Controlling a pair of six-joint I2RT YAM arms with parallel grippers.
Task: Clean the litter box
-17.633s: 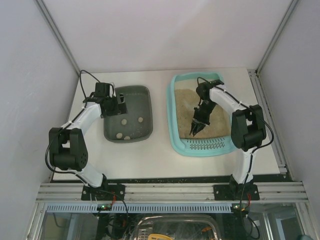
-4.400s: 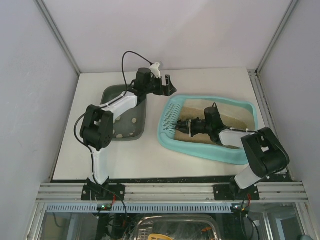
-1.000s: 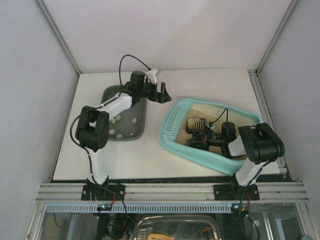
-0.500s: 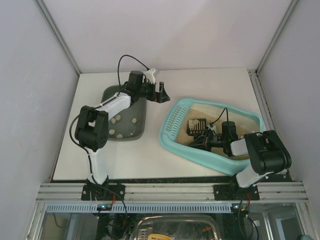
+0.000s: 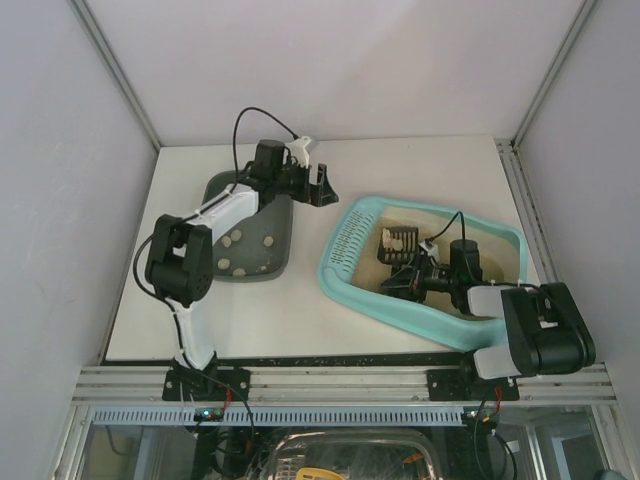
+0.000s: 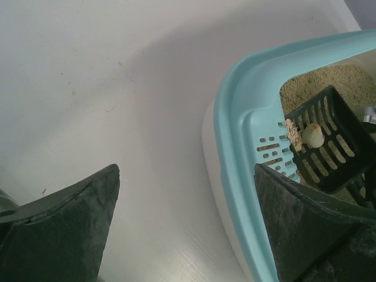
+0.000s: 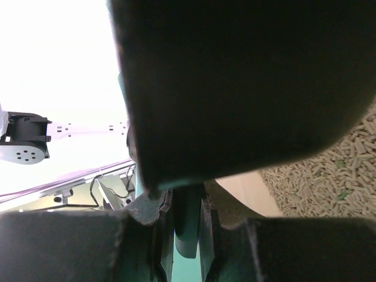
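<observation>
Litter box (image 5: 350,235), a rounded turquoise plastic tray of tan litter, lies askew right of centre. Inside, the right gripper (image 5: 412,272) clamps a black slotted scoop (image 6: 329,150) bearing one pale lump (image 6: 312,134). Farther up, the left gripper (image 5: 325,187) hangs, jaws spread wide, by a dark grey-green tray (image 5: 280,225). Sifting is still under way; after that, carry the lump level to that tray.

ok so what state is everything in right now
turquoise plastic litter box: askew on the table, tan litter inside
black slotted plastic scoop: held above the litter, one pale clump on it
dark grey-green plastic tray: flat, several pale clumps inside
left gripper: open, empty
right gripper: shut on the scoop's handle
</observation>
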